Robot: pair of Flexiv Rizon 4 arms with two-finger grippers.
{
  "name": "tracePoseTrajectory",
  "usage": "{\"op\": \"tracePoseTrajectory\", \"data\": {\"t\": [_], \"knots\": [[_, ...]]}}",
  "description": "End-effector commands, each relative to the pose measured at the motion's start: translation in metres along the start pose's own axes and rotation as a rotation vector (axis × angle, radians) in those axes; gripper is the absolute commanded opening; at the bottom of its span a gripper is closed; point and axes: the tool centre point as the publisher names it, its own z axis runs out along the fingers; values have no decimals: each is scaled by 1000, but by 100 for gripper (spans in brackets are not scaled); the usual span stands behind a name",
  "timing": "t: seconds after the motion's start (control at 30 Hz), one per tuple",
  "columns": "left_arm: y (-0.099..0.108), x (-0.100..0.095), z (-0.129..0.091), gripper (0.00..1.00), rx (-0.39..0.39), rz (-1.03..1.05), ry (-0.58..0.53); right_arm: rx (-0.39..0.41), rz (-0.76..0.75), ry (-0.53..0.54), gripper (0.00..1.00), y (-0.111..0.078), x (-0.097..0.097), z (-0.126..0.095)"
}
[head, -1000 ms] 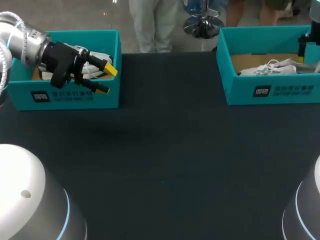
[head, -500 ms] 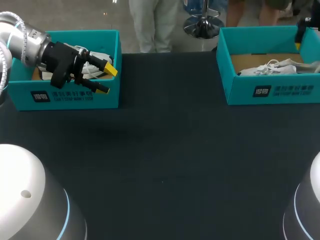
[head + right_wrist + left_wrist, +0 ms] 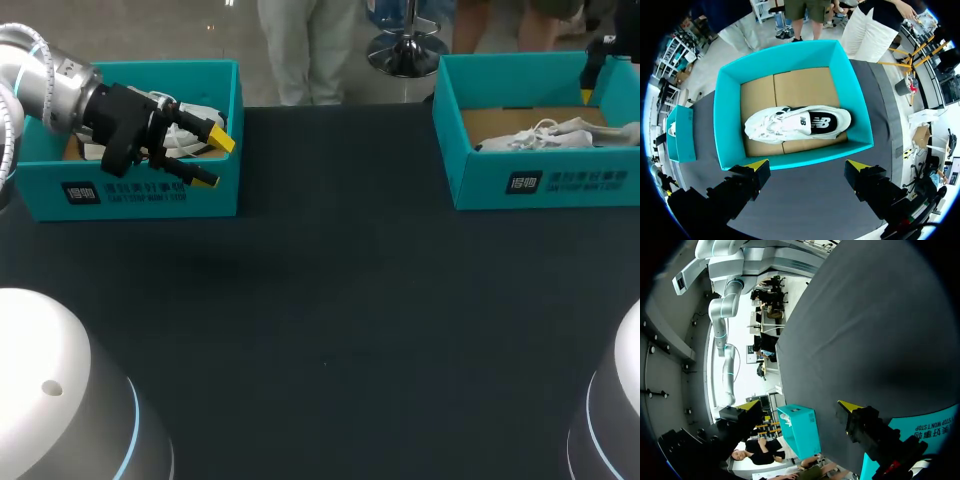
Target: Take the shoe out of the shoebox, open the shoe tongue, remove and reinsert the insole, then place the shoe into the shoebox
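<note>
Your right gripper (image 3: 807, 165) and left gripper (image 3: 213, 159) both stand open, empty. White lace-up trainer (image 3: 790, 125) in teal cardboard shoebox (image 3: 480, 180), upper right: likely light, soft; take the firmer heel.

The table (image 3: 330, 300) looks matt, the shoebox (image 3: 790, 55) smooth teal cardboard, the shoe (image 3: 785, 125) white cloth.

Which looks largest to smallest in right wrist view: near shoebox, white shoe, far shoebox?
1. near shoebox, filling the view's middle.
2. white shoe, lying inside it.
3. far shoebox, smallest here, but it sits farther from the camera, so its true size is unsure.
</note>
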Motion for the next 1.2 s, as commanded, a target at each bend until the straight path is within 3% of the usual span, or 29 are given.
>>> {"op": "tracePoseTrajectory", "data": {"t": [0.03, 0.53, 0.87, 1.2], "knots": [[0, 0, 0, 100, 1, 1, 2, -12, 1, -5, 100, -6, 2, -2], [0, 0, 0, 100, 1, 1, 2, -16, -16, -3, 100, -9, 4, -4], [0, 0, 0, 100, 1, 1, 2, -71, -225, 92, 100, -62, 33, -25], [0, 0, 0, 100, 1, 1, 2, -55, -358, 23, 100, -105, 61, -29]]}}
